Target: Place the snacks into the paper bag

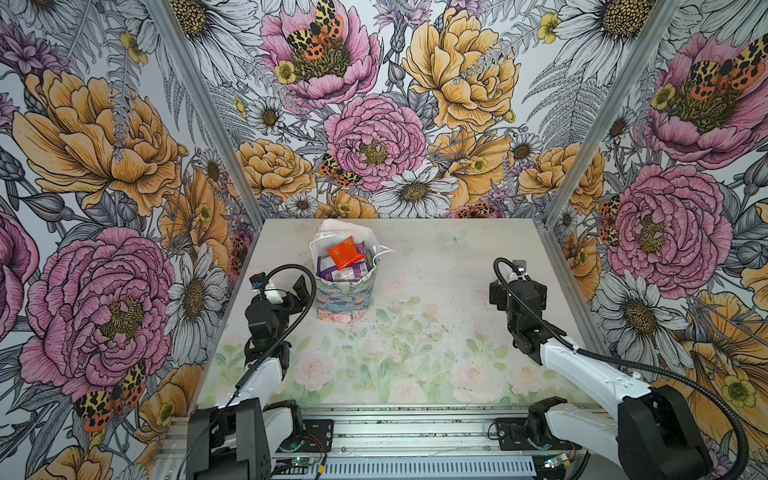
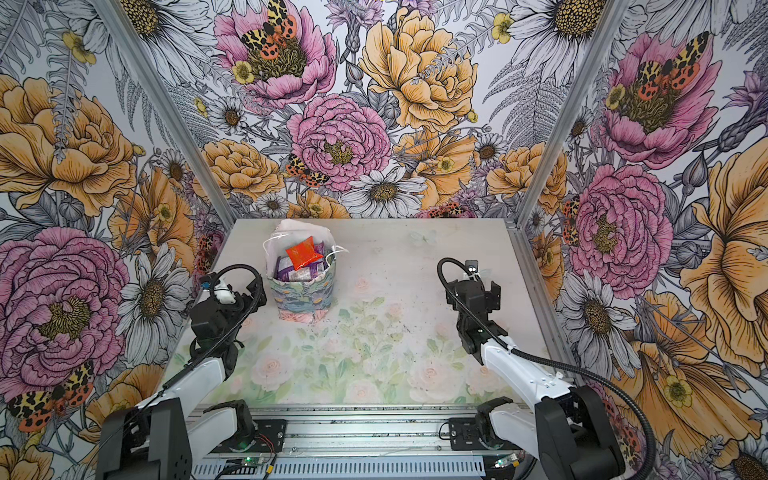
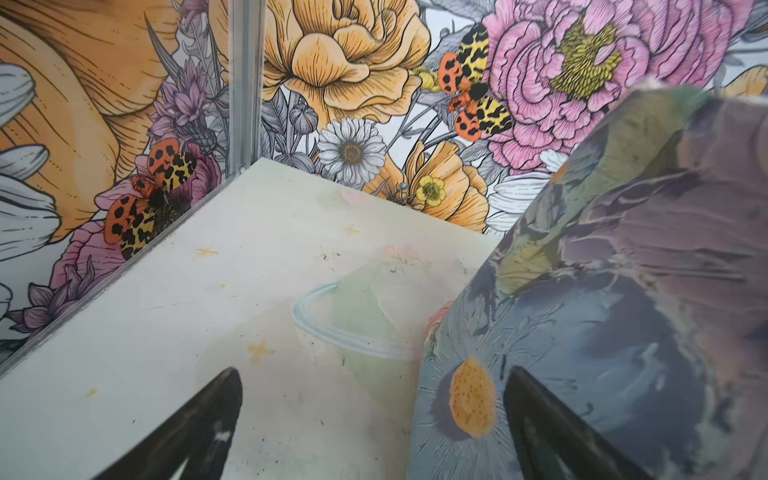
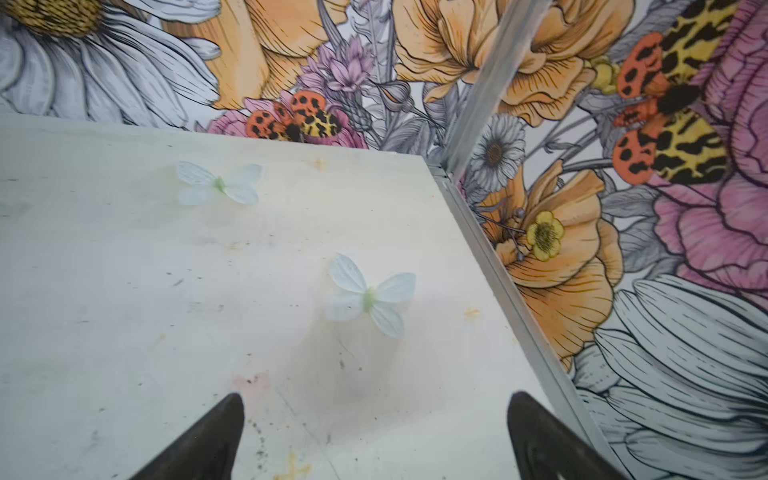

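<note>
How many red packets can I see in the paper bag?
1. The red sachet lies on top of the purple packets inside the paper bag; others may be hidden underneath.

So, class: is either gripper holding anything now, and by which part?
Nothing is held. The left gripper stands open by the paper bag, the right gripper open over the table.

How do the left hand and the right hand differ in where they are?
The left hand sits close beside the paper bag; the right hand is far from it, across the table. The left wrist view shows the bag's printed side close up; the right wrist view shows no bag at all. Both hands are open and empty.
</note>
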Motion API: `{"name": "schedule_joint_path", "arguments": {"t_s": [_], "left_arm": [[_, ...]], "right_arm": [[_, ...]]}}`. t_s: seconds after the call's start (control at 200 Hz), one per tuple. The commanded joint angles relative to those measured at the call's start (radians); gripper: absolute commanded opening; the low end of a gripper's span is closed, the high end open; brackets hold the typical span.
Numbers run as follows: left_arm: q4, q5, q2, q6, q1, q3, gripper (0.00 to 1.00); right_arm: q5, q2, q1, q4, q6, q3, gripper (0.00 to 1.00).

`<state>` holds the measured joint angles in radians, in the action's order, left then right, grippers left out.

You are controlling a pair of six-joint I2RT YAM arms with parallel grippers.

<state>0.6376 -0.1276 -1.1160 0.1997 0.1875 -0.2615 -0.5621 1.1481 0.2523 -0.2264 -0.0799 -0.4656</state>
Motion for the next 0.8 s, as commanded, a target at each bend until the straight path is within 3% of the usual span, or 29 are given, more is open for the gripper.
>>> {"name": "schedule_joint_path", "arguments": {"t_s": [0.0, 0.1, 0.155, 0.27, 0.385, 0.495, 0.645, 0.796], "left_arm": [[0.191, 0.032, -0.093, -0.06, -0.017, 0.03, 0.99], [0.33, 0.0, -0.213, -0.043, -0.019, 0.017, 0.99], [0.279, 0.0, -0.22, -0.071, -0.023, -0.015, 0.99], [0.383, 0.015, -0.319, -0.116, -0.049, -0.017, 0.99], [0.631, 0.035, -0.484, -0.141, -0.083, 0.013, 0.99], [0.489, 0.054, -0.432, -0.152, -0.09, -0.014, 0.99], [0.459, 0.077, -0.443, -0.17, -0.115, -0.042, 0.99], [0.435, 0.126, -0.438, -0.165, -0.124, -0.05, 0.99]], "right_arm": [[-0.048, 0.054, -0.041, -0.349, 0.026, 0.058, 1.0], [-0.014, 0.191, -0.07, -0.509, 0.058, 0.073, 1.0], [0.013, 0.252, -0.08, -0.65, 0.085, 0.115, 1.0], [0.142, 0.345, -0.134, -0.879, 0.067, 0.2, 1.0], [0.309, 0.341, -0.179, -0.843, 0.057, 0.199, 1.0], [0.335, 0.408, -0.179, -0.924, 0.078, 0.204, 1.0], [0.311, 0.388, -0.187, -0.789, 0.048, 0.152, 1.0], [0.296, 0.392, -0.189, -0.765, 0.039, 0.133, 1.0]]}}
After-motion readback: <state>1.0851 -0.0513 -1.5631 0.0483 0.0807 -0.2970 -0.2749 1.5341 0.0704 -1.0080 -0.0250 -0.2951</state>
